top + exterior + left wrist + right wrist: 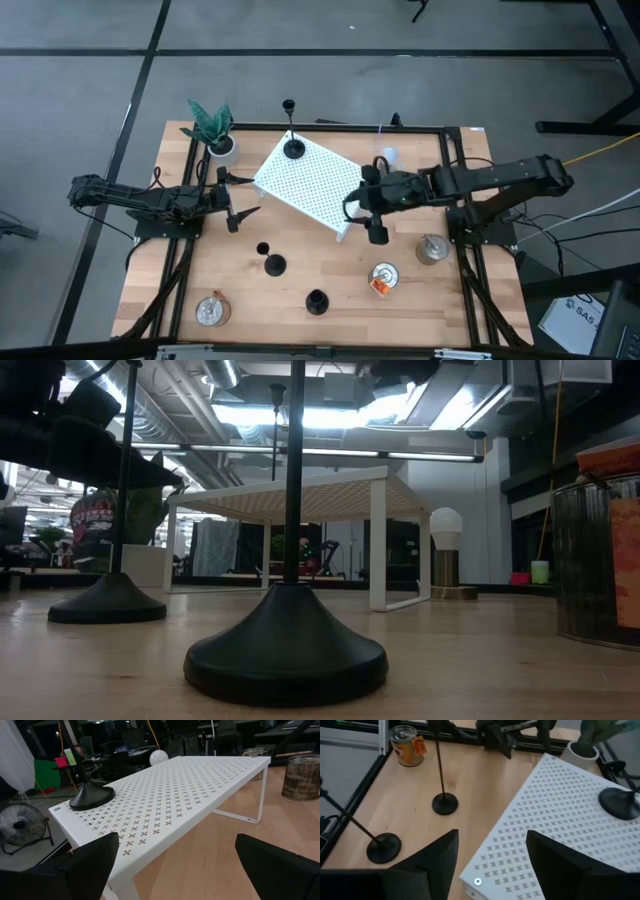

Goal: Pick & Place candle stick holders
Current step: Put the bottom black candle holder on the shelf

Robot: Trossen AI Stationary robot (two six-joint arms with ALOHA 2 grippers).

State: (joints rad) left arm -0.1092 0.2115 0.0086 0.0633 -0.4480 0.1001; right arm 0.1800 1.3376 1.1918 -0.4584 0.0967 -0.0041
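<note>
One candle stick holder [293, 148] stands upright on the white perforated shelf rack [310, 185], near the rack's far corner, its round base flat on the cross-punched top. Two more stand on the bare desk [420, 300] in front of the rack: one [275, 264] just ahead of the rack's left end, the other [317, 301] nearer the front edge, the two apart from each other.

My right gripper [377, 228] hangs over the rack's right corner, fingers parted and holding nothing. My left gripper [240, 215] waits beside the rack's left edge, likewise spread and empty.

Containers ring the work area. An orange-labelled can [384, 277] stands upright on the desk to the right of the two holders, lid on. A plain metal tin [432, 248] sits further right, and another silver can [211, 311] at the front left; what they hold I cannot tell. A small white pot [222, 148] at the back left carries a green leafy plant [209, 121]. A light bulb [446, 523] stands on a wooden base behind the rack.
</note>
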